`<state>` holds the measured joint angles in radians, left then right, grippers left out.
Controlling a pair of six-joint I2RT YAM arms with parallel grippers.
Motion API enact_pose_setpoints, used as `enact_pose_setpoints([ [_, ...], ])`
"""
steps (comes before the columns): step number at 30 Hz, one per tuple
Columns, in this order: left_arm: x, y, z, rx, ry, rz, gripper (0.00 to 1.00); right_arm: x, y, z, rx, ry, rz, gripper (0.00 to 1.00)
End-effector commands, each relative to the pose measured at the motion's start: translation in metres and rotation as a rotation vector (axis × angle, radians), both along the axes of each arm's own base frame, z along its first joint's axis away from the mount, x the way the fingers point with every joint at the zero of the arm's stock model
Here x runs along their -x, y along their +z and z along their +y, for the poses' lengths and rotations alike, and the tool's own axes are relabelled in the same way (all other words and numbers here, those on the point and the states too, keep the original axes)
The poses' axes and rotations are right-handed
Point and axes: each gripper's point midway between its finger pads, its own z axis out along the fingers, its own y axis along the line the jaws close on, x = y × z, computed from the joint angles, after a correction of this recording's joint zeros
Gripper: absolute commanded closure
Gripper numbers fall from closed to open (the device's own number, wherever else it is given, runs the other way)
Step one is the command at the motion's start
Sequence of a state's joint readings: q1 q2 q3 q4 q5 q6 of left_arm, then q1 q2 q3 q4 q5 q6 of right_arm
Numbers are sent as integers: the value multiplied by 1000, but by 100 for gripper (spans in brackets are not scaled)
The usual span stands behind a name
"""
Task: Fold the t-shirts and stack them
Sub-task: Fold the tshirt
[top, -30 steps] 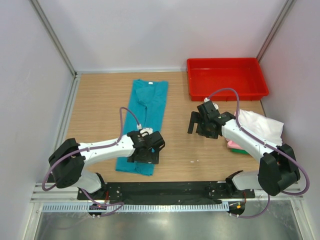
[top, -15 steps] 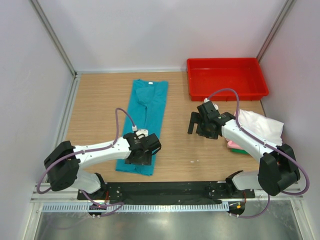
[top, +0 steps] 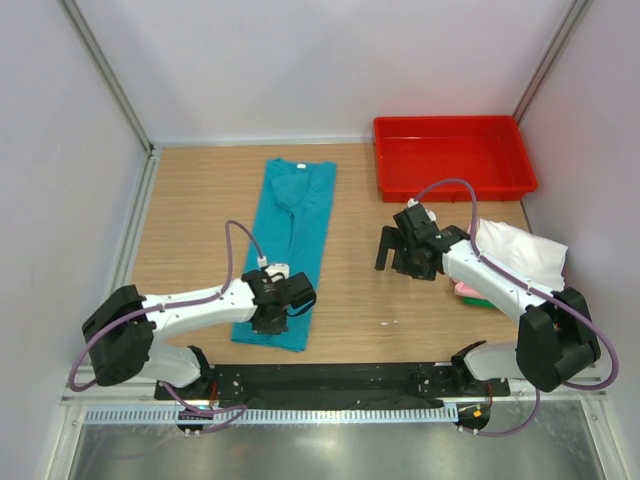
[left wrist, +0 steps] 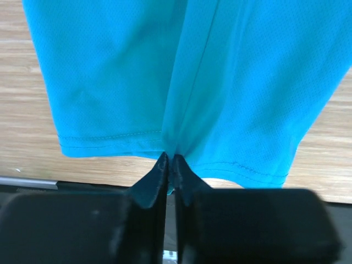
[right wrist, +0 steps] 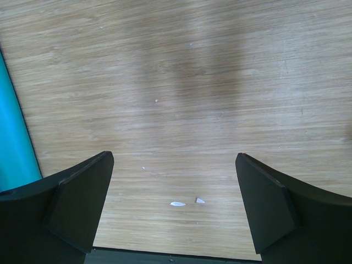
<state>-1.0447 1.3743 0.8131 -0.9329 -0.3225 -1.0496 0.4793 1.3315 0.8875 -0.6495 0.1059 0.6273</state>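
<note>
One shirt (top: 297, 212) lies long axis near-to-far, left of table (top: 190, 200) centre. Left tool (left wrist: 169, 160) is clamped on its near hem, so I'd fold toward the far edge. Right tool (right wrist: 175, 159) is spread, well off to the right.

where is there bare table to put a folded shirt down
The widest bare table lies between the teal t-shirt and the left wall. Another open patch sits between that shirt and the open right gripper, running to the near edge. The right side is crowded: red tray, then the white t-shirt on its pile. The left gripper pinches the teal hem.
</note>
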Motion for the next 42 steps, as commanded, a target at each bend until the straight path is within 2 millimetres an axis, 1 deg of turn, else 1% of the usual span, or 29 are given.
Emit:
enact_pose_setpoints([
  [1,-13,18,-10,48,13,-62,96,-3,1,4,-12,-1,-19,0],
  [3,-14,24,-14,69,15,-67,100,-3,0,5,-13,2,-18,0],
  [7,-16,34,-22,101,15,-66,100,-3,-1,5,-11,3,-14,0],
  [11,-17,40,-26,103,15,-65,100,-3,-3,5,-10,3,-11,1],
  [15,-16,43,-14,36,40,-60,100,-1,-5,4,-6,5,-4,0],
  [20,-5,29,-5,31,70,-24,100,0,-8,3,1,5,3,0],
  [21,-3,23,-1,26,86,-22,99,1,-9,3,2,5,6,0],
  [23,-1,17,2,25,95,-20,98,1,-11,4,-1,7,9,0],
  [26,3,6,7,17,104,-14,93,1,-12,4,0,11,12,0],
  [28,3,-4,12,-6,114,-17,86,1,-12,5,-2,12,15,0],
  [29,3,-8,15,-18,122,-19,79,1,-12,5,-1,15,14,0],
  [31,3,-16,19,-34,145,-22,71,1,-12,5,-2,14,15,0],
  [32,3,-18,18,-33,148,-16,55,1,-11,5,-1,16,15,0],
  [34,3,-21,12,-15,146,-10,36,1,-10,6,0,19,14,0],
  [35,2,-22,12,-15,148,-9,22,1,-9,5,4,19,13,0],
  [37,2,-24,13,-28,149,-5,14,1,-4,6,-2,25,4,0],
  [38,2,-24,11,-28,148,-3,12,1,-3,6,-2,27,7,0],
  [39,3,-22,12,-38,145,5,11,-2,5,8,-8,34,-6,0],
  [41,0,-10,8,-26,133,1,10,-2,15,10,-11,47,-11,0],
  [42,-5,4,4,-20,114,-12,9,-8,30,15,-25,57,-39,0],
])
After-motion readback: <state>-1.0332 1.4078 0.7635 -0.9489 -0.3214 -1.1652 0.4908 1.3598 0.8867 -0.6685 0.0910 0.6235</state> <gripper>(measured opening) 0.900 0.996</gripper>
